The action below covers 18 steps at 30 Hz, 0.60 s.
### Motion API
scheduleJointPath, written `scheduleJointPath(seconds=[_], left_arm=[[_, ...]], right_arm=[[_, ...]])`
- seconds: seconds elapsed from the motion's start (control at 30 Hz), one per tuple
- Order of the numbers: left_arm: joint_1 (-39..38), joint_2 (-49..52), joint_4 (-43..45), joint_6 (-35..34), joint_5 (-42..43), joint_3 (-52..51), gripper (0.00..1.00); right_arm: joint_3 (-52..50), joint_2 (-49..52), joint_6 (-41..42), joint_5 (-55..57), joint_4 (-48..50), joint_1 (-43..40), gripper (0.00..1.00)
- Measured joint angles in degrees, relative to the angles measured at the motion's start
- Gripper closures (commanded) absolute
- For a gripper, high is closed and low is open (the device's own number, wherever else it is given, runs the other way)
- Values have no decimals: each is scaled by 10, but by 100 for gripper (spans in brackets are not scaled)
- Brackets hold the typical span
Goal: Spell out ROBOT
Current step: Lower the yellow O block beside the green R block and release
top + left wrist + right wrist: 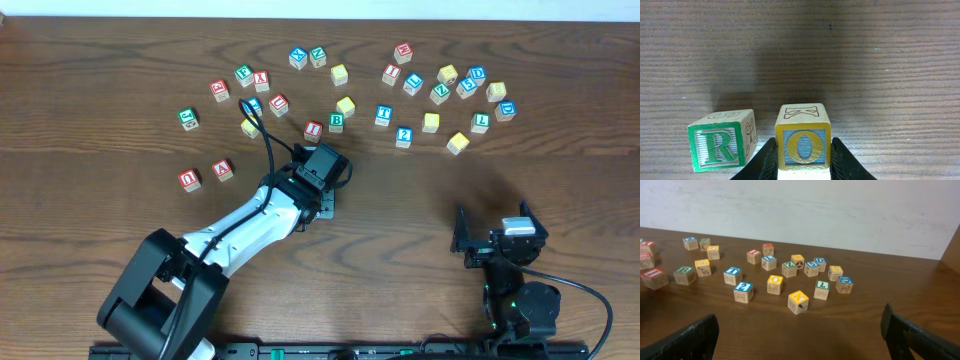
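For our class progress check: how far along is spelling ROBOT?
Done: R cube sits on the table. In hand: left gripper holds the O cube just beside it. Left: B cube, T cube, waiting among the scattered cubes, plus a second O I cannot single out.

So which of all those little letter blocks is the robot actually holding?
The yellow O block, pinched in the left gripper, just beside the green R block. The right gripper is open and empty.
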Motion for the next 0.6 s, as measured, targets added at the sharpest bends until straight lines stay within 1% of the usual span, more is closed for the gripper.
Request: scheduleJointPath(seconds=[0.37,0.6], left_arm=[[0,0,0,0,-4,0,92],[0,0,-1,-15,-12,0,92]], right_arm=[[0,0,0,0,0,0,1],[0,0,0,0,0,0,1]])
